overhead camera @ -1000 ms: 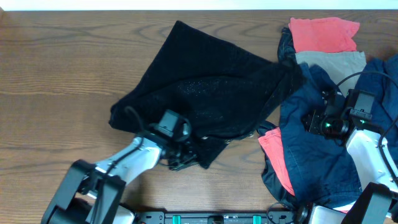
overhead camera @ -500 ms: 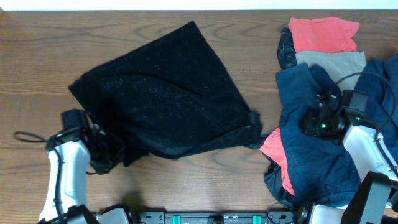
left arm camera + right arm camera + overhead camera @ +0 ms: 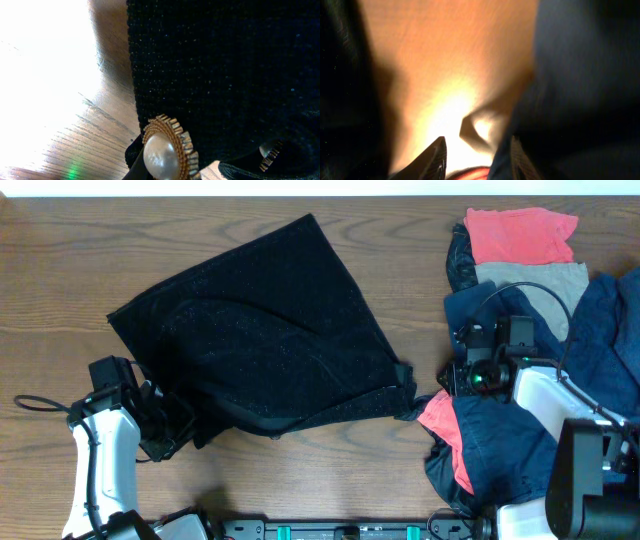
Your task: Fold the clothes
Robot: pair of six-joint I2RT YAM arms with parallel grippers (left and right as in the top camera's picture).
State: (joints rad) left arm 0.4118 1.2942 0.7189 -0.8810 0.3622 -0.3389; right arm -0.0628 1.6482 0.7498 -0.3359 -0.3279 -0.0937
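Note:
The black fuzzy garment (image 3: pixel 270 330) lies spread as a rough trapezoid left of the table's middle, with a fold running along its lower edge. My left gripper (image 3: pixel 168 435) is at its lower left corner, shut on the cloth. In the left wrist view the speckled black cloth (image 3: pixel 225 65) fills the right part of the frame, with a pearl button (image 3: pixel 162 156) in a gold rim very close and a second button (image 3: pixel 270 150) partly hidden. My right gripper (image 3: pixel 447 377) is open just right of the garment's right corner. Its fingers (image 3: pixel 480 157) show apart over bare wood.
A pile of clothes lies at the right: a navy-blue garment (image 3: pixel 510 435), a red cloth (image 3: pixel 520 235) at the back, a grey cloth (image 3: pixel 540 285) below it, and another red cloth (image 3: pixel 445 425) by the right gripper. A black cable (image 3: pixel 35 402) loops at the left.
The left gripper dragged the black garment to the left and spread it out, then stayed nearly still. The right gripper moved left, from the navy garment toward the black garment's right corner.

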